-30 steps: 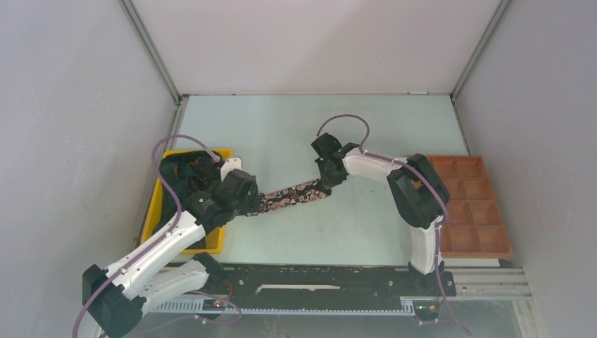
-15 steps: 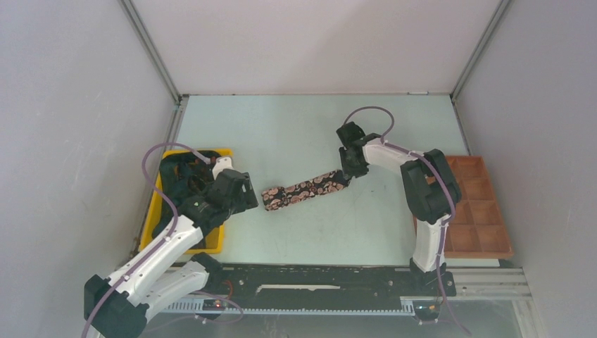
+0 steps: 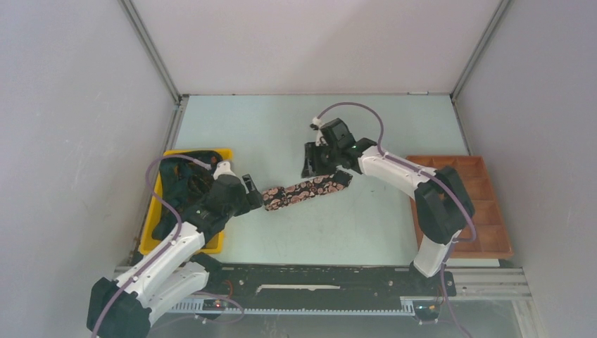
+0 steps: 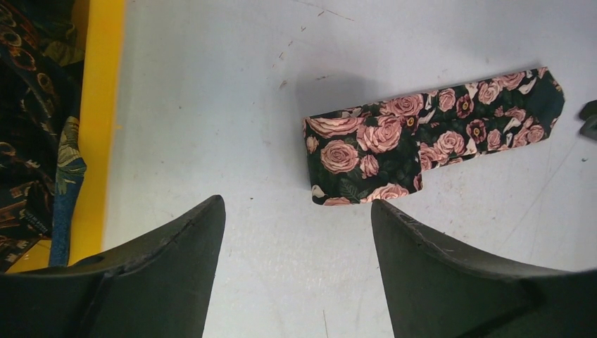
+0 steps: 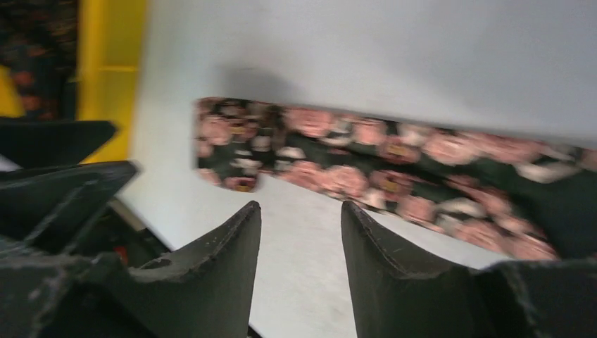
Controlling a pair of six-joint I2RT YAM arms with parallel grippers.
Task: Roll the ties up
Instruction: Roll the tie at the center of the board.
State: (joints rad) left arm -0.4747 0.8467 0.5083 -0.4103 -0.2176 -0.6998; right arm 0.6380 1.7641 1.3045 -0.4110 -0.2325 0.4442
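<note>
Black tie (image 4: 429, 134) in pink roses lies flat, a short strip doubled over at its blunt end. That end sits just ahead of the left gripper's (image 4: 296, 211) wide-apart jaws, untouched. The strip runs crosswise just beyond the right gripper's (image 5: 301, 211) parted jaws. A heap of dark ties (image 4: 28, 127) lies off to the left gripper's left.

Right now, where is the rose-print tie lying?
In the top view the tie lies on the table, between the left gripper and the right gripper, right of the yellow bin.
</note>
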